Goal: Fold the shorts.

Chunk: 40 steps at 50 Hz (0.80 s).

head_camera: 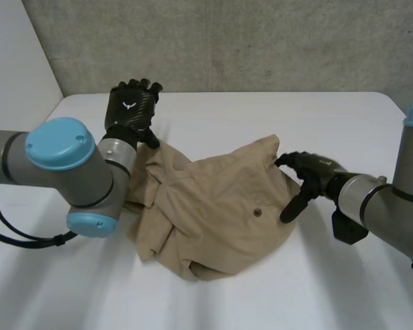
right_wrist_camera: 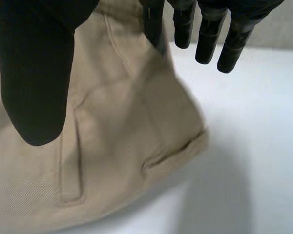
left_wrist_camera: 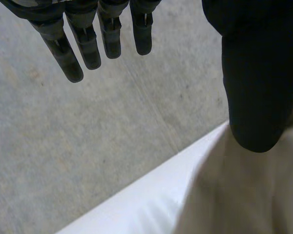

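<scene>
**A:** Where are the shorts, and how do they lie?

**B:** In the head view, tan shorts [head_camera: 213, 213] sit at the centre of the frame on a white worktop [head_camera: 344, 124]. They are a rumpled heap, with layers bunched over one another and edges turned under. A small dark button [head_camera: 257, 212] shows right of centre.

**A:** What are the hands doing?

**B:** The left robot hand [head_camera: 131, 108] stands upright at the upper left of the heap, just beside the cloth. Its own wrist view shows its fingers [left_wrist_camera: 88, 44] straight and spread, with the thumb well apart, gripping nothing. The right robot hand [head_camera: 308, 172] is at the right edge of the shorts. Its fingers are loosely spread over the cloth and its thumb hangs apart, so it is not pinching. In its wrist view a pocket slit [right_wrist_camera: 71, 161] lies under the palm.

**A:** How far along is the fold?

**B:** It looks barely begun. No flat, squared fold is visible. The shorts likely need spreading flat first, then folding leg over leg and in half.
</scene>
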{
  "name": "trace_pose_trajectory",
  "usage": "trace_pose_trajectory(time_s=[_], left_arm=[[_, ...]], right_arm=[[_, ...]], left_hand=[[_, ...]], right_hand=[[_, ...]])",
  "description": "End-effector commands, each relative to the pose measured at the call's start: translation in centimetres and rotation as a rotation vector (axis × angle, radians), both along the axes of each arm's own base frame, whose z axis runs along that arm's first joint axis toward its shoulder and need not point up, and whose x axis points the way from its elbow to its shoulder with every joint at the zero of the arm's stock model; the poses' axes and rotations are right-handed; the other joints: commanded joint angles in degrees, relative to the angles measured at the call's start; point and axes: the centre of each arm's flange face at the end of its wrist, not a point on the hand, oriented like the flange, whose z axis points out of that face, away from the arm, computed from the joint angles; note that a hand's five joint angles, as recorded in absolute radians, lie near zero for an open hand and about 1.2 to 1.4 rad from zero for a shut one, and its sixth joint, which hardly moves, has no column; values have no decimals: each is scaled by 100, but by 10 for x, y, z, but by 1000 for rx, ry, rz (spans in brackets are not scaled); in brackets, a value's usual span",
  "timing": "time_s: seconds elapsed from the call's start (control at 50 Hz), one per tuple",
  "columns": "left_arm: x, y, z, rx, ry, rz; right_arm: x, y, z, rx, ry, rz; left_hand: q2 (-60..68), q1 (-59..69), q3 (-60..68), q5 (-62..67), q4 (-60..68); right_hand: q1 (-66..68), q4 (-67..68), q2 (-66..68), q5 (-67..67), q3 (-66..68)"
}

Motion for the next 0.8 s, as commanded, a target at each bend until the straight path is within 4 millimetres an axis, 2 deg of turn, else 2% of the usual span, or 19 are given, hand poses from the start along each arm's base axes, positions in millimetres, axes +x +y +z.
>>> trace_pose_trajectory(time_s=[0.02, 0.1, 0.12, 0.14, 0.24, 0.34, 0.36, 0.44, 0.56, 0.68, 0.8], left_arm=[[29, 55, 49, 16, 6, 2], [51, 92, 65, 98, -3, 33], [51, 92, 65, 99, -3, 34], [61, 109, 65, 162, 4, 56], [78, 141, 51, 370, 47, 94], [82, 174, 29, 584, 65, 73], [79, 186, 23, 635, 63, 43], [68, 208, 16, 687, 47, -49], [63, 214, 9, 708, 36, -74], [48, 202, -10, 755, -2, -73], [32, 186, -27, 778, 2, -63]], right_arm=[[-11, 18, 37, -318, 305, 145], [-17, 29, 36, -456, 512, 251], [-17, 31, 34, -478, 536, 266], [-17, 32, 31, -493, 558, 281], [-19, 35, 15, -587, 658, 344], [-23, 36, 4, -613, 668, 410], [-25, 36, 1, -612, 656, 432], [-32, 33, -3, -603, 605, 466], [-45, 26, 2, -595, 564, 454], [-43, 39, -3, -581, 514, 524], [-41, 41, -7, -572, 490, 538]], left_hand=[[-56, -107, -59, 25, -50], [-22, -73, -25, 59, -17], [-22, -73, -25, 59, -17], [-22, -73, -25, 59, -17], [296, 245, 294, 377, 302], [1205, 1154, 1203, 1286, 1211], [1323, 1272, 1320, 1403, 1328], [1441, 1391, 1439, 1522, 1447], [1391, 1340, 1388, 1472, 1397], [1307, 1256, 1304, 1388, 1313], [1273, 1222, 1270, 1354, 1279]], right_hand=[[-138, -318, -263, -392, -187], [-138, -318, -263, -392, -187], [-138, -318, -263, -392, -187], [-81, -260, -206, -335, -130], [610, 430, 485, 356, 561], [1551, 1371, 1426, 1297, 1501], [1752, 1572, 1627, 1498, 1703], [2292, 2112, 2167, 2037, 2242], [2478, 2298, 2353, 2224, 2429], [1419, 1240, 1294, 1165, 1370], [1166, 986, 1041, 912, 1116]])
